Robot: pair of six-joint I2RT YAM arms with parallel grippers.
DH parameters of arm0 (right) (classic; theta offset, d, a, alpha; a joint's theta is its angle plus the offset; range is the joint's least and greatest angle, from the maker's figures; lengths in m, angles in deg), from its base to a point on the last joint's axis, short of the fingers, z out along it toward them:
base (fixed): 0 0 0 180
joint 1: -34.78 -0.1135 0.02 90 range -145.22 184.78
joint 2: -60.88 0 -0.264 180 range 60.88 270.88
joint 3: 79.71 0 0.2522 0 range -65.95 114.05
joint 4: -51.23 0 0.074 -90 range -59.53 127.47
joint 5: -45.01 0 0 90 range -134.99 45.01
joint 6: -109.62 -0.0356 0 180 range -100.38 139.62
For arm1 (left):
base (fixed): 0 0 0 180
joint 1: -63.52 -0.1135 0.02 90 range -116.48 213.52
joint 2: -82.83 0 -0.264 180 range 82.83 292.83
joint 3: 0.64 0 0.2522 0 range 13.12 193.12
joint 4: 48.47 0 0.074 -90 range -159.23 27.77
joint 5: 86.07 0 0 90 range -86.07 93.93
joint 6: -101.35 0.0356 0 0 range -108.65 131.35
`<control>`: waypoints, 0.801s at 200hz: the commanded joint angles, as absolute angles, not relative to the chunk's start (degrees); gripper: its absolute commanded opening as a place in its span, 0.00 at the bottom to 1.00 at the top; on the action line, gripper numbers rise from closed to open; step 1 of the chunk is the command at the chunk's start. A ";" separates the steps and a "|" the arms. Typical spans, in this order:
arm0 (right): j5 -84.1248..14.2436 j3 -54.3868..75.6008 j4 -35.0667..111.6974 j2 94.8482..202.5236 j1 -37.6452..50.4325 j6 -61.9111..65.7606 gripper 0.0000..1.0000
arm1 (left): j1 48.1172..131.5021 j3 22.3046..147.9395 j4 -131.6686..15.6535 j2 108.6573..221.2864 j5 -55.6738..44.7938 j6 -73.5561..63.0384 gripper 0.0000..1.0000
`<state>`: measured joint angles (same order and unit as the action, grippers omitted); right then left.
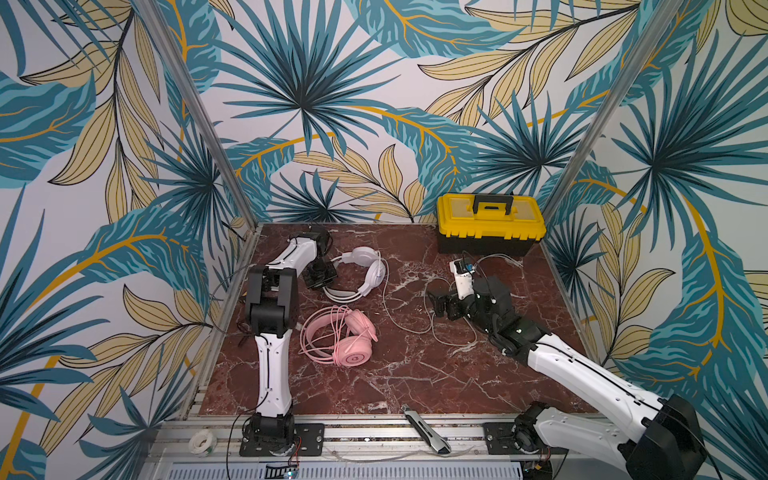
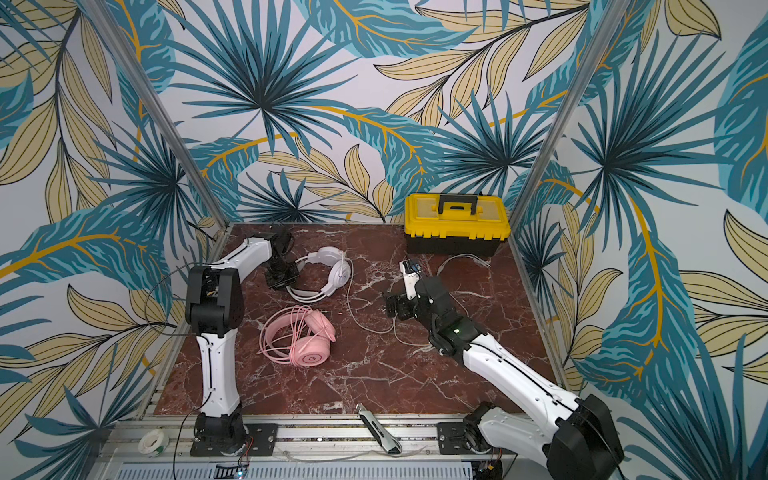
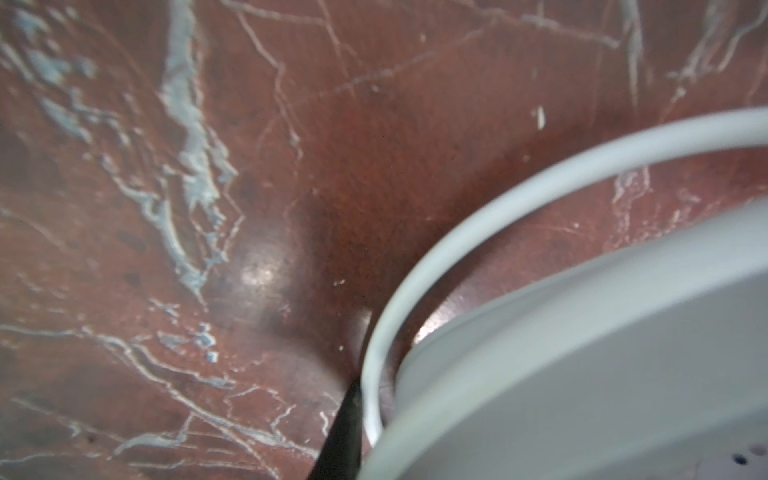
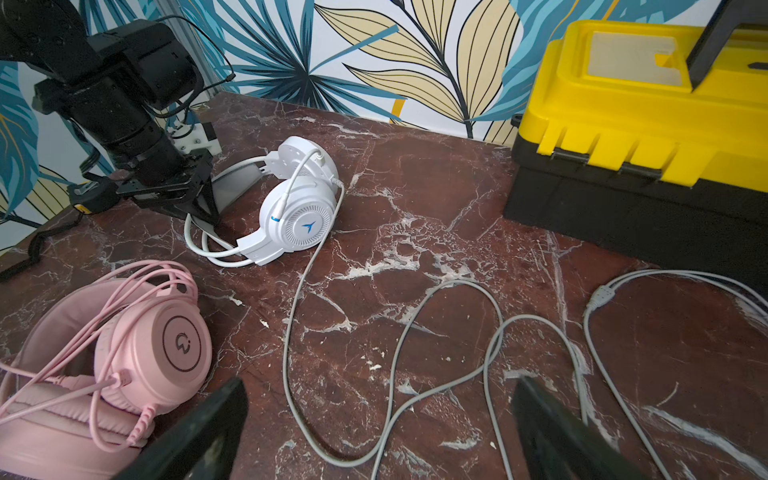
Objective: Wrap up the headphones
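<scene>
Reaching down at the headband of the white headset [image 1: 365, 270], the left gripper [image 1: 320, 276] had its jaws drawn close together; whether they truly pinched the band could not be told. In the left wrist view one black fingertip [image 3: 345, 415] touched the headset's thin white rail, with the wide band just past it. The headset lay flat on the table [image 1: 374, 386], its earcups on the far side of the band from that gripper. Its grey cable [image 1: 388, 307] ran off in loose loops toward the right gripper [image 1: 442, 305]. The pink headset [image 1: 345, 340] lay near the left gripper, on the side toward that arm's base, apart from the white one, with its own cord wound over it. The right gripper hung low over the table, jaws spread wide and holding nothing, the cable loops lying between and ahead of its tips. Beyond it stood a shut yellow toolbox [image 1: 490, 224]. Behind it, at the table's front edge, lay a knife [image 1: 426, 428].
</scene>
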<state>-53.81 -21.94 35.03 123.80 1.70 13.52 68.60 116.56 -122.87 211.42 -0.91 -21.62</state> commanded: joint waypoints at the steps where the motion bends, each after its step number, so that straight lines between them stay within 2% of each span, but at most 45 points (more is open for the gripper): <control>1: -55.32 -23.41 33.60 122.45 1.75 14.80 1.00 | 68.44 116.05 -120.78 215.04 -1.77 -22.92 0.13; 39: -55.36 -24.11 34.19 122.15 1.81 14.68 1.00 | 68.44 115.83 -120.64 213.36 -1.28 -23.62 0.00; 89: -56.07 -23.41 32.57 123.47 1.82 12.89 1.00 | 68.66 118.93 -120.60 211.13 -5.02 -21.60 0.00; 160: -56.08 -24.36 32.47 121.82 1.91 13.47 1.00 | 69.47 121.63 -121.36 212.78 -4.92 -9.02 0.00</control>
